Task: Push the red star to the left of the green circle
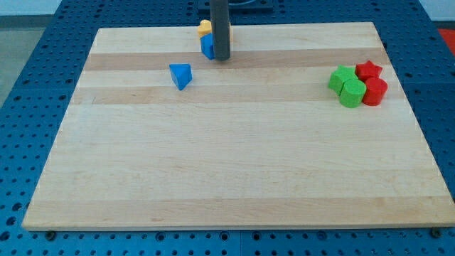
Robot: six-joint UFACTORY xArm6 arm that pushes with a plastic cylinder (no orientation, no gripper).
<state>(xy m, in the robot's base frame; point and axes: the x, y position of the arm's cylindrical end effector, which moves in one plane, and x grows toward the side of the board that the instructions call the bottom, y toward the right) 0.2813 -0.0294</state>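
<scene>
The red star (368, 70) lies at the view's right, at the top of a tight cluster. The green circle (351, 93) sits just below and to the left of it, touching it or nearly so. A green star-like block (341, 77) is to the left of the red star, and a red round block (375, 92) is to the right of the green circle. My tip (222, 58) is near the middle at the view's top, right beside a blue block (207, 47).
A blue triangle-like block (180, 75) lies left of and below my tip. A yellow block (205, 29) sits behind the rod near the board's top edge. The wooden board (227, 171) ends close to the cluster on the right.
</scene>
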